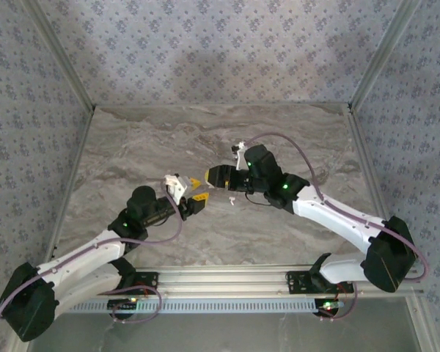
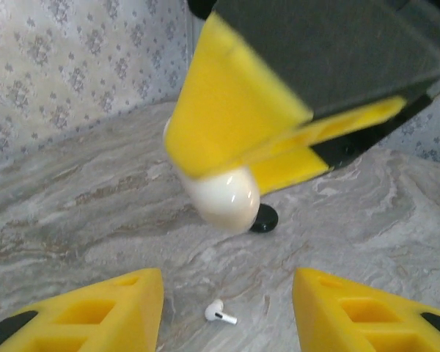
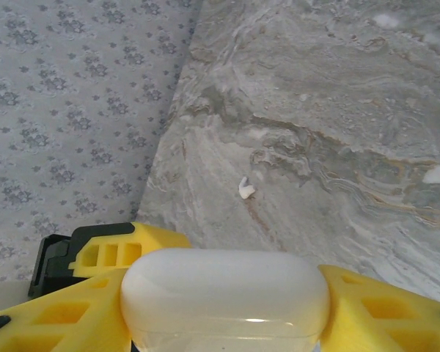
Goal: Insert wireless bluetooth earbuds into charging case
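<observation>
Nearest, has the left claw (image 2: 227, 286) released, with nothing between its yellow fingers (image 2: 117, 308). Finds one earbud (image 2: 220, 313) lying loose on the bench (image 2: 73, 220) just beyond those fingertips, touched by neither claw. Cannot place the second earbud for certain.

Further out, grasps the charging case (image 3: 224, 282) in the right claw (image 3: 224, 323), clenched on its two sides and lifted off the bench near that earbud. Cannot tell whether the lid is up. Notes a small black round part of that claw behind the case.

Judging from this, counts only the securing of the case as done. Sees no earbud seated, nor even picked up. Leaves to do: lifting each earbud, opening the case if shut, and seating both.
</observation>
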Motion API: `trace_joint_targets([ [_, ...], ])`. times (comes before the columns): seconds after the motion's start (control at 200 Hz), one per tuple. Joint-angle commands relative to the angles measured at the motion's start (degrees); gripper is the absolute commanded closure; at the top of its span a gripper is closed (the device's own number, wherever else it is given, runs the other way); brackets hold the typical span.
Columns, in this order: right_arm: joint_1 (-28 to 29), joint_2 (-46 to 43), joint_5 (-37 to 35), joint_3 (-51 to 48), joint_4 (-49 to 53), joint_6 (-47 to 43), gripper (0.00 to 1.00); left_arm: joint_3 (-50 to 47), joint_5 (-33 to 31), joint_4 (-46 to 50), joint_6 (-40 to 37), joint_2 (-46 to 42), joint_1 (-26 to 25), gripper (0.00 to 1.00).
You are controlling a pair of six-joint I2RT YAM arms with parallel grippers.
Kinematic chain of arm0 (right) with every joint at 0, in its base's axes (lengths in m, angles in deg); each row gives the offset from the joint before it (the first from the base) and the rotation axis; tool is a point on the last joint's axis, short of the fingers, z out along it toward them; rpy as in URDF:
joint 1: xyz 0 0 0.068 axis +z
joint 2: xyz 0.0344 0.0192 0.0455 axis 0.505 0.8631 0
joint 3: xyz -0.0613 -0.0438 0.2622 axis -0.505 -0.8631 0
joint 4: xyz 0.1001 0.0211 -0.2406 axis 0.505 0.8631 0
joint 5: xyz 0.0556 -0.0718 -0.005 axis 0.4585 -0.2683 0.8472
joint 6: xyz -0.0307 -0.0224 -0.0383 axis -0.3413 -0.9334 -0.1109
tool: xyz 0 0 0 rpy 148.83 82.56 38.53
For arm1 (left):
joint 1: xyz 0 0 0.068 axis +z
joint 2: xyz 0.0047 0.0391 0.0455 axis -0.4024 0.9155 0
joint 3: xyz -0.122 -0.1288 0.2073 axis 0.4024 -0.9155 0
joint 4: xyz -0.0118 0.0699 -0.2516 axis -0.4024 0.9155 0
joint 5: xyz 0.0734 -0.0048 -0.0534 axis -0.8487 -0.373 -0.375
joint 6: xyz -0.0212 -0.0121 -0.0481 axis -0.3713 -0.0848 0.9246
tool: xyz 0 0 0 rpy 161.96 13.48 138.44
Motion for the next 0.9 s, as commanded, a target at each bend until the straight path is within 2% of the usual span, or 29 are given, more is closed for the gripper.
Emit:
trace_joint_targets([
  [0.0,0.73,-0.81,0.15,-0.34,-3.44,0.43,0.41,2.3,-0.26,-5.17,-0.86,0.3,-0.72,0.51],
  [0.49,2.71,0.11,1.11,-0.66,-6.96,0.56,0.41,3.75,-5.08,-7.62,3.99,2.45,-1.1,0.48],
  [0.67,3.06,0.22,1.0,-0.92,-6.56,0.57,0.41,4.3,-4.13,-8.64,4.8,2.65,-1.11,0.48],
  [0.79,3.29,0.31,0.89,-0.92,-6.51,0.38,0.41,4.67,-3.01,-8.64,4.8,2.99,-1.09,0.52],
  [0.894,3.28,0.3,0.87,-0.92,-6.44,0.09,0.41,4.67,-2.23,-9.08,5.1,3.32,-1.1,0.61],
])
